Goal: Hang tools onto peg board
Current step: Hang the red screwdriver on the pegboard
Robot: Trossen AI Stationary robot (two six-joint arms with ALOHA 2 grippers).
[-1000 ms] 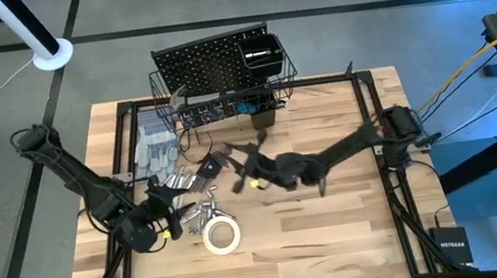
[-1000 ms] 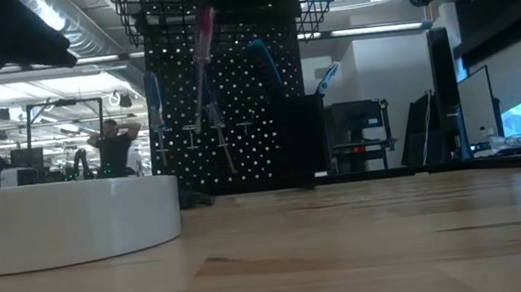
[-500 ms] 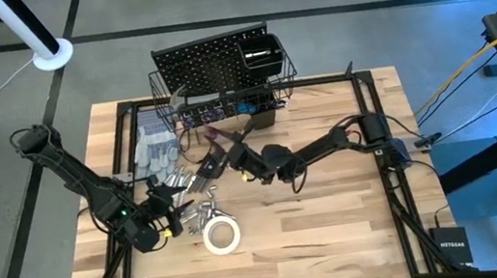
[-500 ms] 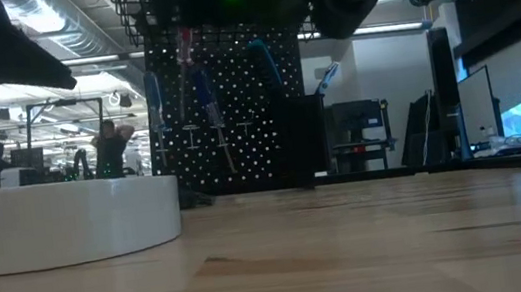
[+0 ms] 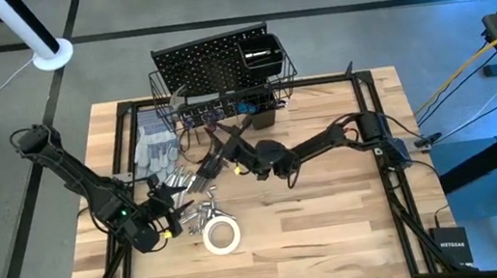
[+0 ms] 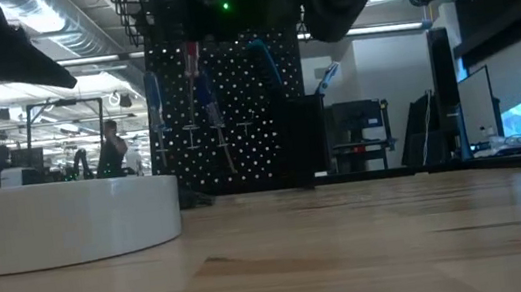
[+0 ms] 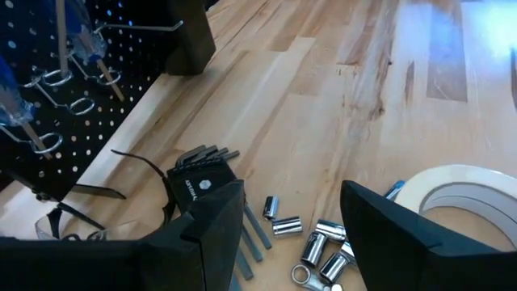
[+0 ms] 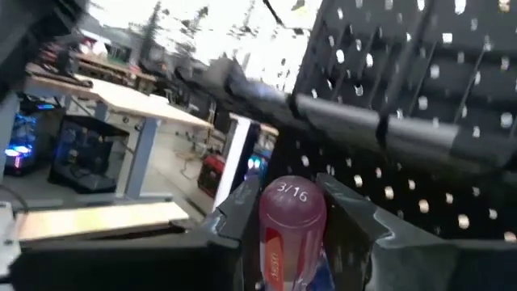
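Right gripper [image 8: 292,242] clamps a red-handled screwdriver [image 8: 292,222] close to the peg board [image 5: 204,62], needing a holder ring; left gripper [image 7: 291,222] hangs open.

Overhead, table-level (pegboard [image 6: 226,110] shared), wrists

The right gripper [image 5: 221,152] — carrying its red-handled screwdriver [image 8: 292,222] — moved toward the peg board [image 5: 199,63].

"3/16" on the red screwdriver handle [image 8: 292,217]; "netgear" on a black box [image 5: 454,246]
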